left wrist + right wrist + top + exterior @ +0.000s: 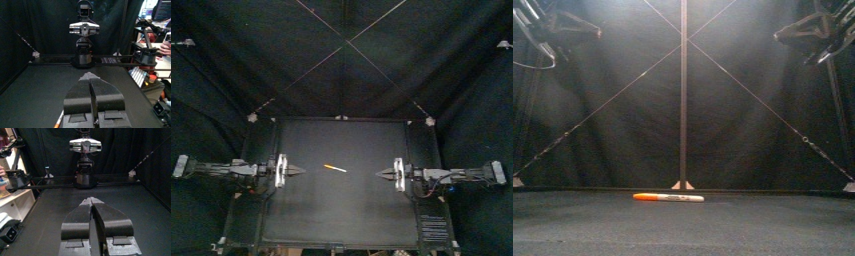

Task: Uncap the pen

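Orange pen (pixel 334 168) flat near the middle of the bench (pixel 345 215), cap on. Left gripper (pixel 298 172) at its 9 o'clock and right gripper (pixel 381 174) at its 3 o'clock, both raised well clear of it. Jaws of each pressed together, pinching nothing.

A small black table (pixel 345 212) fills the lower half of the top view, its surface dark and matte; a black curtain (pixel 265 50) hangs behind it and closes both sides.
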